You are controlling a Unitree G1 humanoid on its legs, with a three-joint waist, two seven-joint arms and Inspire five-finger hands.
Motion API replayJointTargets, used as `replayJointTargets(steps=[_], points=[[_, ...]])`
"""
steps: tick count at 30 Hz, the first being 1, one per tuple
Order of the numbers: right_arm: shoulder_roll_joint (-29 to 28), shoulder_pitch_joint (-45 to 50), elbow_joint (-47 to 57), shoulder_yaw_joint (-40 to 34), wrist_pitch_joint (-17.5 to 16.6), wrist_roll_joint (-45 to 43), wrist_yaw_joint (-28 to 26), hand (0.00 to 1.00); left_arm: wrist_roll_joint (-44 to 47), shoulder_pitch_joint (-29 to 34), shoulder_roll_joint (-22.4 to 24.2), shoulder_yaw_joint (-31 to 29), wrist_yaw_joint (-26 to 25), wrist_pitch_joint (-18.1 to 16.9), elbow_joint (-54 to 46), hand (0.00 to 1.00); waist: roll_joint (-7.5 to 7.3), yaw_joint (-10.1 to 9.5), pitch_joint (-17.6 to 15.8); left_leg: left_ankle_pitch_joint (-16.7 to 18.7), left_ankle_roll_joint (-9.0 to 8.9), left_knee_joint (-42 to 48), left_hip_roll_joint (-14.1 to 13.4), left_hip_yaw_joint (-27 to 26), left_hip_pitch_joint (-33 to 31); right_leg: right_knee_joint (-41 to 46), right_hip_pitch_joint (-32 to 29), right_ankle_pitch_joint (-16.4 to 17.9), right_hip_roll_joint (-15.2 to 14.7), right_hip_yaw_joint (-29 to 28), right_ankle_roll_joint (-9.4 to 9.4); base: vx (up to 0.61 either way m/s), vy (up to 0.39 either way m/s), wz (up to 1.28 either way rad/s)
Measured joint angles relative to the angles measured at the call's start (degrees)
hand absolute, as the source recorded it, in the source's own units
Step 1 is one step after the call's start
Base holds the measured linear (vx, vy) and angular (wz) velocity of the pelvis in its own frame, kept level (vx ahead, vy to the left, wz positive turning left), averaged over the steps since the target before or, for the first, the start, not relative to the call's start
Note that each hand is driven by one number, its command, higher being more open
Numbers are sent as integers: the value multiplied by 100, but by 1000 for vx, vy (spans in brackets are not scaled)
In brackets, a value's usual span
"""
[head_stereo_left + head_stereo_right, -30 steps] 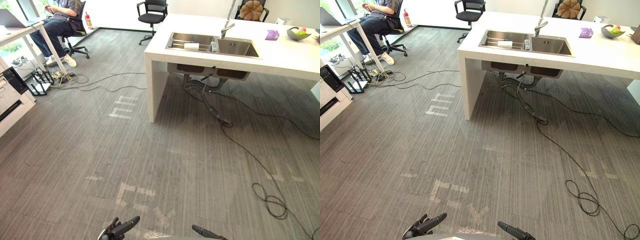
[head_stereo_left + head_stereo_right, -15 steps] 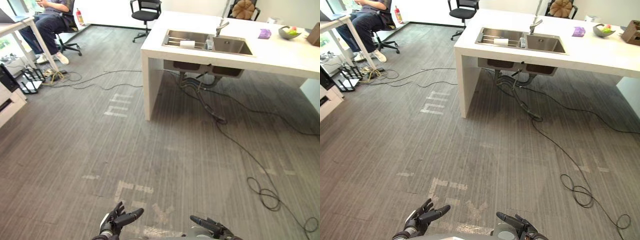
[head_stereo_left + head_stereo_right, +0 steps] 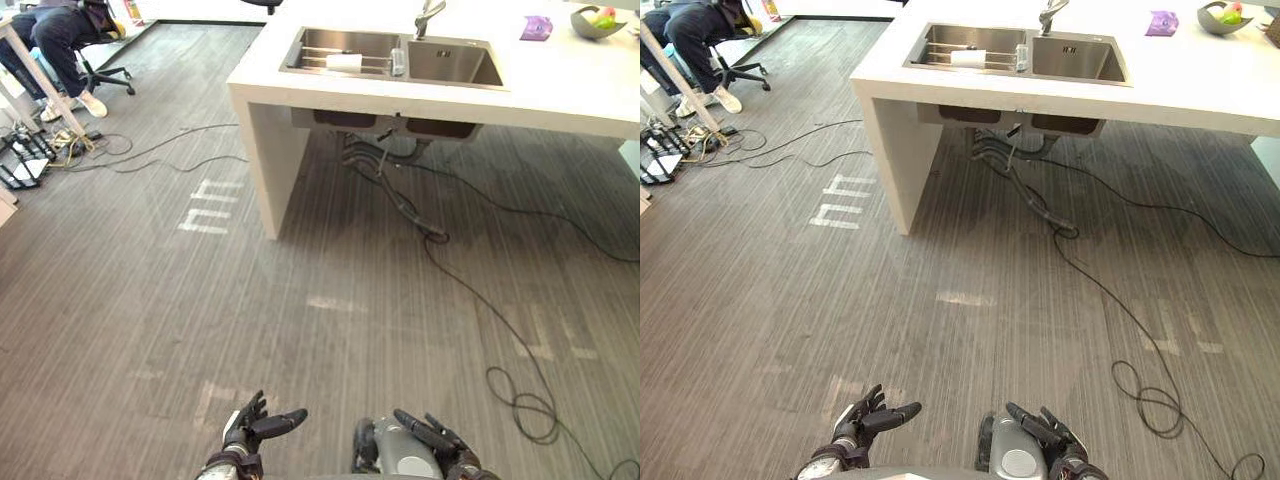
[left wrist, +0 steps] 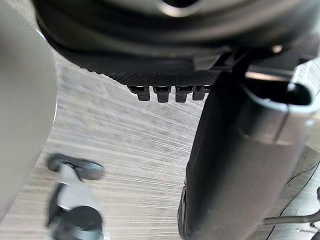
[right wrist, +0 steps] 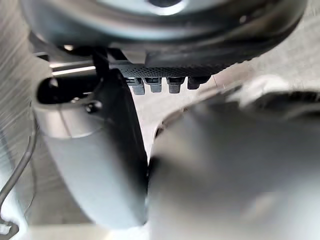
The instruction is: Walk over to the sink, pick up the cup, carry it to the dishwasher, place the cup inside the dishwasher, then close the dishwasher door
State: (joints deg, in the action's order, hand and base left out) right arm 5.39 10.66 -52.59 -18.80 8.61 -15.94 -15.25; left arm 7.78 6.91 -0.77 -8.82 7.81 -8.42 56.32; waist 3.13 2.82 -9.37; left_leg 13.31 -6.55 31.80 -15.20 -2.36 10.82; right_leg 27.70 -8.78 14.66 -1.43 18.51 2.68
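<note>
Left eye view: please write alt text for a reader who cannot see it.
The robot's left hand and right hand are open and empty at the bottom edge, above a grey floor. Ahead stands a white counter with a steel sink, and a white cup sits in the sink. A person sits at the far left.

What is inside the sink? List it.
The sink holds, in its left basin, a white cup lying on rack bars, and the rack's plastic end piece by the divider. Its near rim hides the basins' front floor.
</note>
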Motion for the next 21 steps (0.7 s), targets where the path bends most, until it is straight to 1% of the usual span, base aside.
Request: replayJointTargets(steps=[1,2,3,4,5,6,7,8,9,10,11,12,13,14,15,16,17,18,19,20,21], points=[[46,-7,-76,7,4,42,19,100,-1,0,23,-52,-20,-3,11,100,47,-3,13,-360,-125,602,-99,90,-242,-185,231,59,117,12,40,553,-172,4],[119,-54,-170,80,10,159,54,100,-6,5,31,-166,-52,-78,-8,100,78,-11,7,-664,-217,1672,-246,139,-719,-632,656,56,294,-2,75,662,-180,4],[176,-119,-326,178,41,200,104,100,-78,6,31,-272,-95,-214,-88,100,70,-33,-27,-299,-143,2660,-173,152,-1171,-1060,1195,24,373,-30,72,549,-124,2],[189,-139,-401,233,75,201,124,100,-118,13,20,-305,-135,-259,-132,100,11,-54,-63,-133,-160,2938,-60,142,-1333,-1255,1470,17,378,-60,61,541,-107,-11],[238,-183,-532,353,115,206,137,100,-130,79,21,-334,-227,-354,-239,100,-54,-90,-95,181,-92,3184,219,-24,-1655,-1594,1962,10,367,-200,62,531,-65,-44],[271,-229,-569,414,157,205,158,100,-125,119,35,-335,-319,-474,-308,100,-67,-193,-102,470,250,3016,427,-337,-2053,-1829,2297,3,282,-354,50,518,-27,-56],[268,-265,-568,424,161,204,157,100,-127,149,42,-338,-369,-522,-408,100,-75,-222,-107,568,407,2817,522,-511,-2296,-1918,2409,1,225,-414,46,526,44,-70],[254,-362,-567,449,169,204,160,100,-246,160,55,-310,-509,-688,-556,100,-103,-278,-159,615,525,2116,660,-856,-2755,-2026,2601,3,104,-499,38,541,94,-64],[207,-396,-559,455,165,205,159,100,-395,171,51,-274,-646,-778,-752,100,-167,-340,-227,392,611,1001,815,-1108,-3021,-2034,2783,30,-52,-543,-11,679,141,-60],[183,-397,-539,461,159,207,153,100,-478,186,45,-197,-721,-810,-870,100,-185,-353,-247,111,648,292,898,-1162,-3095,-2022,2881,49,-125,-549,-46,583,148,-58],[181,-387,-518,465,113,210,142,100,-622,324,23,-1,-940,-906,-1269,100,-159,-381,-289,-731,655,-1279,1015,-1083,-3082,-2034,3131,147,-187,-635,-166,476,149,-46],[195,-385,-517,502,77,213,146,100,-705,422,6,157,-1084,-971,-1544,100,-98,-425,-305,-1202,625,-1603,1008,-1065,-3039,-2098,3309,244,-169,-752,-189,594,240,-60],[156,-390,-523,647,-50,239,172,100,-799,528,-48,409,-1404,-1001,-2192,100,-158,-499,-341,-1741,753,-1290,1042,-1116,-3105,-2173,3458,386,-246,-1071,-187,570,239,-30],[116,-445,-520,706,-146,264,158,100,-966,480,-97,541,-1686,-1066,-2734,100,-211,-493,-351,-1571,854,-850,1040,-1162,-3373,-2147,3393,398,-218,-1258,-184,653,275,-5],[125,-536,-540,731,-209,266,164,100,-1157,417,-69,629,-1922,-1071,-3396,100,-211,-482,-372,-1355,1007,-423,1030,-1132,-3632,-2087,3318,348,-216,-1260,-181,494,228,34],[116,-664,-574,810,-218,278,220,100,-1542,356,-33,680,-2251,-1086,-4364,100,-228,-482,-450,-1160,1164,-144,1136,-1118,-3734,-1884,3274,309,-321,-1312,-191,493,235,36],[113,-686,-584,822,-218,322,228,100,-1826,304,-39,676,-2463,-1093,-5022,100,-242,-485,-452,-1028,1242,-87,1260,-1117,-3695,-1568,3188,255,-450,-1345,-223,481,230,32],[108,-682,-581,817,-217,381,248,100,-2135,253,-68,603,-2706,-1113,-5656,100,-274,-474,-466,-919,1315,-136,1427,-1156,-3511,-1131,3112,120,-568,-1366,-416,496,192,26],[87,-656,-534,791,-216,382,295,100,-2553,182,-126,379,-2994,-1294,-6405,100,-338,-440,-496,-822,1385,-223,1632,-1194,-3153,-500,3057,-203,-761,-1379,-664,612,215,24],[25,-596,-496,777,-232,380,349,100,-2839,94,-236,216,-3218,-1500,-6902,100,-398,-437,-459,-662,1399,-258,1741,-1190,-2933,98,2892,-578,-868,-1389,-813,526,166,20],[-9,-529,-490,781,-285,380,432,100,-3104,-20,-396,81,-3451,-1741,-7337,100,-394,-470,-352,-507,1412,-317,1816,-1180,-2737,726,2618,-1137,-971,-1426,-1215,536,146,11]])
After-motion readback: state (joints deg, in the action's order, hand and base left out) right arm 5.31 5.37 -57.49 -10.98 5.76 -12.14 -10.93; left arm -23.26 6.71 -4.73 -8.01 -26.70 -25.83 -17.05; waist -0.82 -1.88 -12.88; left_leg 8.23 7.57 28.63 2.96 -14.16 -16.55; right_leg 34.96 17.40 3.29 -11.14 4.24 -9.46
